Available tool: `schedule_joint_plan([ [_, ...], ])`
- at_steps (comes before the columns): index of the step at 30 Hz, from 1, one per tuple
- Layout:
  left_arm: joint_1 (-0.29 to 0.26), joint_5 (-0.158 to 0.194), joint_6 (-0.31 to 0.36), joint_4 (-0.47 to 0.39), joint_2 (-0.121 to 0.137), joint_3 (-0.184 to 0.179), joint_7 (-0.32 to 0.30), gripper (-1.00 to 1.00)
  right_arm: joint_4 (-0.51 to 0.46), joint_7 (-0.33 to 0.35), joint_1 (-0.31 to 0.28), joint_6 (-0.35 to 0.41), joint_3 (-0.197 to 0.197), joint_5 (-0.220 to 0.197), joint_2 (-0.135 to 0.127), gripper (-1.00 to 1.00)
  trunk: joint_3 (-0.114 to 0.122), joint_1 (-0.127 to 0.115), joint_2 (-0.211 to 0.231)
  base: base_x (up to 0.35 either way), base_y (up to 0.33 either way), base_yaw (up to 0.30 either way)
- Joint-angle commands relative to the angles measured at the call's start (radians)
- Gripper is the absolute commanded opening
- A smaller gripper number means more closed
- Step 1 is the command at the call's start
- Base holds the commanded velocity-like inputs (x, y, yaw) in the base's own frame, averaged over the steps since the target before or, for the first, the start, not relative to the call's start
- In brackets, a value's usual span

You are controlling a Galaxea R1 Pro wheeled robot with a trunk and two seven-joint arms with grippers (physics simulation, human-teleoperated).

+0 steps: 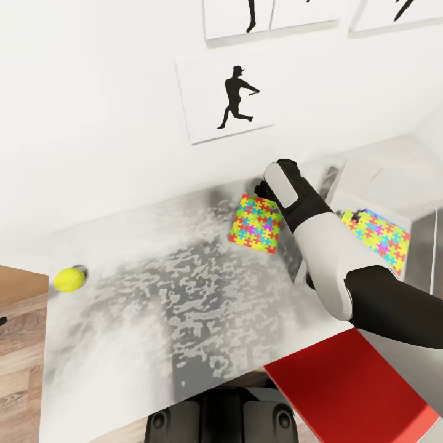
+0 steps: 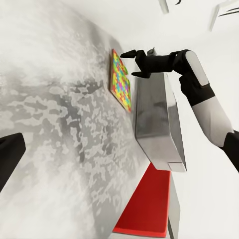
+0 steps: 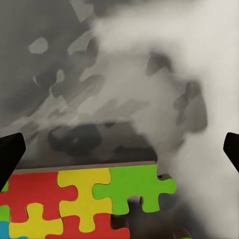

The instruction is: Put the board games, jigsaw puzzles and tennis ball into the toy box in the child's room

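Because the jigsaw puzzle (image 1: 255, 222) lies flat on the pale table (image 1: 154, 320), just beside the toy box (image 1: 394, 184), we judge the step in hand to be picking it up by its far edge. Our right gripper (image 2: 130, 63) hangs over that edge with its fingers spread wide and nothing between them; in the right wrist view the green and yellow pieces of the puzzle (image 3: 89, 201) sit near the fingertips, with the mottled tabletop (image 3: 149, 74) beyond. To do this well, we should come down so one finger slips under the thin edge (it offers very little to pinch), then close gently and lift level.

The toy box already holds the second jigsaw puzzle (image 1: 378, 237), lying inside on its floor; whether anything else is in it we cannot tell. The tennis ball (image 1: 69, 279) waits at the table's far left end, well apart. Our left gripper's (image 2: 7, 159) state we cannot tell.
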Motion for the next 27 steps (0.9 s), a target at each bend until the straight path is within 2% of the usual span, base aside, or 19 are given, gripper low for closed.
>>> schedule_joint_plan([
  [1,0.000,-0.001,0.011,0.000,0.000,0.000,-0.004,1.00,-0.001,-0.008,-0.001,0.004,0.002,-0.006,0.000,1.00,-0.001,0.001,-0.002,0.000,0.000,0.000],
  [27,0.000,-0.002,0.011,0.001,0.000,-0.001,-0.004,1.00,-0.001,-0.006,-0.001,0.003,0.002,-0.006,0.000,1.00,-0.001,0.001,-0.002,-0.006,0.016,0.000],
])
